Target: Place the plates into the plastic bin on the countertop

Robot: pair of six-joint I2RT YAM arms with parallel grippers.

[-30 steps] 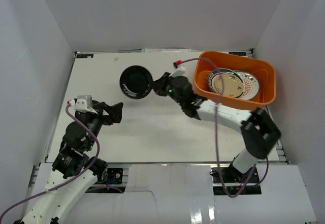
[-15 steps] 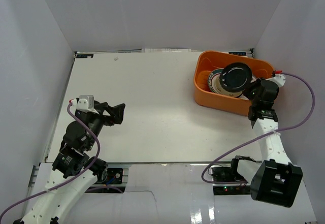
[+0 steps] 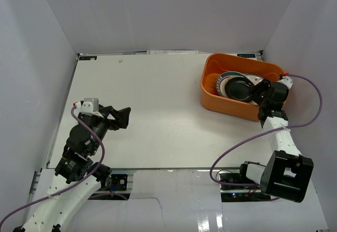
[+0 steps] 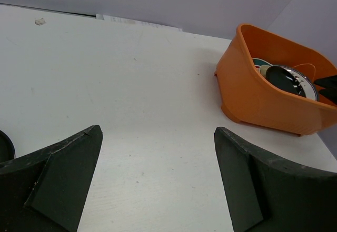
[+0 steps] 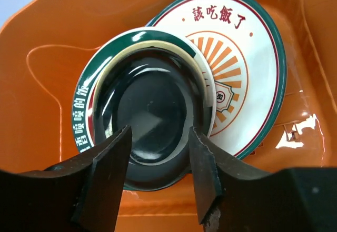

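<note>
1. Right claw (image 5: 159,132): fingers parted to a middling gap, nothing pinched between them. It points down into the plastic bin (image 5: 47,42).
2. Straight ahead of the fingertips lies the small glossy black plate (image 5: 147,100), face up (its near edge runs behind both fingers in the wrist view).
3. The black plate sits on a cream plate on top of a white plate with a green-red rim (image 5: 87,103), which shows as a crescent to the left of the claw.
4. Ahead and to the right of the claw, partly under those three, is a larger white plate with an orange sunburst pattern (image 5: 242,69). It leans up against the bin's far wall.
5. The orange bin walls close round the claw on all sides; the bin stands on the white table (image 3: 158,100).
6. Left claw (image 4: 158,131): fingers spread wide, holding nothing, high over bare table.
7. From the left claw the bin is ahead and to the right, well apart, with the plates showing above its rim.
</note>
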